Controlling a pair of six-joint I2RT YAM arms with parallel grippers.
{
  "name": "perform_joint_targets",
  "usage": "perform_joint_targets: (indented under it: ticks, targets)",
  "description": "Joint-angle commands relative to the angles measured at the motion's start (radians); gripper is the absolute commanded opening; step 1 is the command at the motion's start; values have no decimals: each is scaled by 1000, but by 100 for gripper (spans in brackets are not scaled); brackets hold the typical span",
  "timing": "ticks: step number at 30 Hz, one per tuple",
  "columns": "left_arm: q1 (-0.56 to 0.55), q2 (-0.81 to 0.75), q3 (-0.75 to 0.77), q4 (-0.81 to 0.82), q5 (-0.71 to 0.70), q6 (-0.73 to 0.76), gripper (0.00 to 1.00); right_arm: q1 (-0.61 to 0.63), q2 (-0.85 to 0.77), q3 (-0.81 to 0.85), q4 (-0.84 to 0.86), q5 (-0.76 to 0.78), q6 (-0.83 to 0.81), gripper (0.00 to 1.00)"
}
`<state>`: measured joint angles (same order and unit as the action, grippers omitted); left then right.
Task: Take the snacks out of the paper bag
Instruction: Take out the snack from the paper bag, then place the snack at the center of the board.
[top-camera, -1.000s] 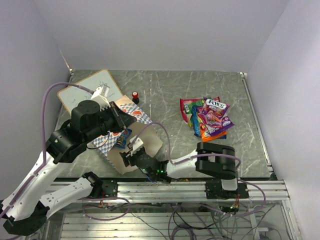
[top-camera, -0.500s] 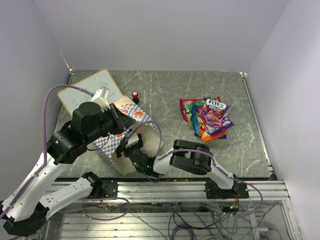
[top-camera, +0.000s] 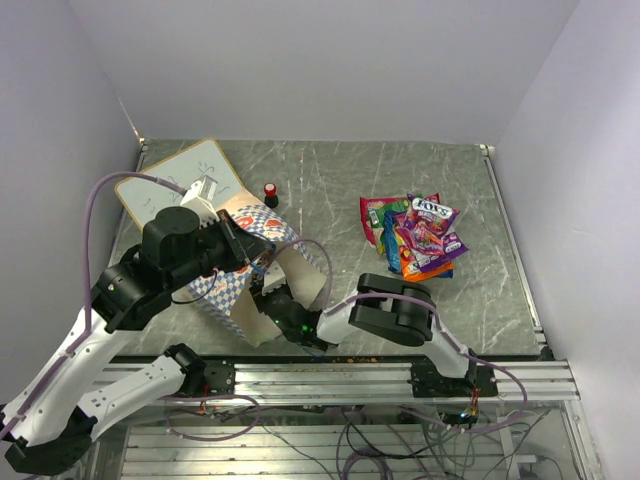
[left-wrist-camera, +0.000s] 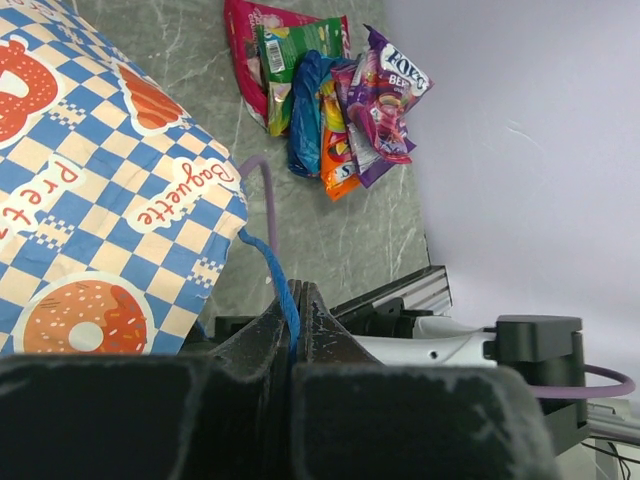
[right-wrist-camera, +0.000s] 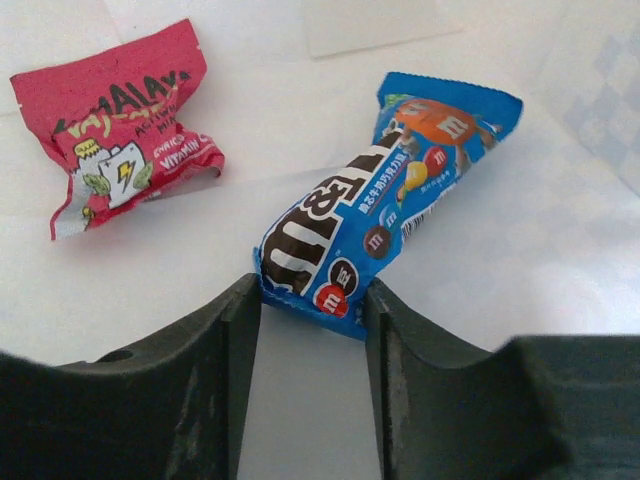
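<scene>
Blue packet (right-wrist-camera: 385, 215) diagonal, lower end between right end effector (right-wrist-camera: 312, 288) fingers

a white writing board (top-camera: 210, 160) lies flat at the far left of the grey-green marbled table (top-camera: 340, 190). a small red-capped bottle (top-camera: 270, 192) stands upright near the board's right edge, not touching it.

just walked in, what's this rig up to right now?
The left gripper is shut on the blue cord handle of the paper bag, holding it. The right gripper is inside the bag, its jaws either side of the near end of a blue packet; a firm grip isn't clear. A red packet lies beside it in the bag. Several snacks lie piled on the table to the right.
</scene>
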<state>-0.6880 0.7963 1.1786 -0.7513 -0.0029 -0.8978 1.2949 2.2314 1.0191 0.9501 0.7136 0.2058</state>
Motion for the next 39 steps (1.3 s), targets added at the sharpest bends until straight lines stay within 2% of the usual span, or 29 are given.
perform_joint_targets:
  ticks: [1, 5, 7, 9, 14, 18, 25, 29, 32, 35, 37, 39]
  targets:
    - [5, -28, -30, 24, 10, 0, 7, -17, -81, -57, -36, -25, 6, 38]
    - [5, -50, -48, 23, -2, -9, 7, -18, -117, -90, -13, -58, -38, 24]
    - [5, -59, -54, 20, -6, -14, 7, -17, -141, -106, -21, -78, -48, 10]
    - [6, -67, -61, 19, -6, -21, 7, -18, -176, -127, -38, -110, -44, 0]
    - [7, -81, -89, 30, -4, -51, 7, -6, -332, -199, -105, -249, -26, 0]
    - [6, -86, -107, 55, -11, -72, 7, 0, -485, -227, -275, -418, 14, 0]
    - [6, -65, -99, 43, -61, -87, 7, 7, -851, -270, -693, -855, 138, 0]
    - [6, -74, -121, 85, -84, -101, 7, 6, -1001, -193, -1117, -958, 258, 0]
    - [5, -69, -134, 113, -83, -110, 7, 6, -1072, -70, -1430, -923, 316, 0]
    - [5, -50, -122, 118, -84, -100, 7, 6, -1149, 41, -1629, -848, 362, 0]
    - [6, -35, -101, 111, -88, -95, 7, 6, -1201, 103, -1746, -658, 414, 0]
    - [6, -17, -74, 110, -86, -86, 7, 6, -1235, 182, -1885, -379, 526, 0]
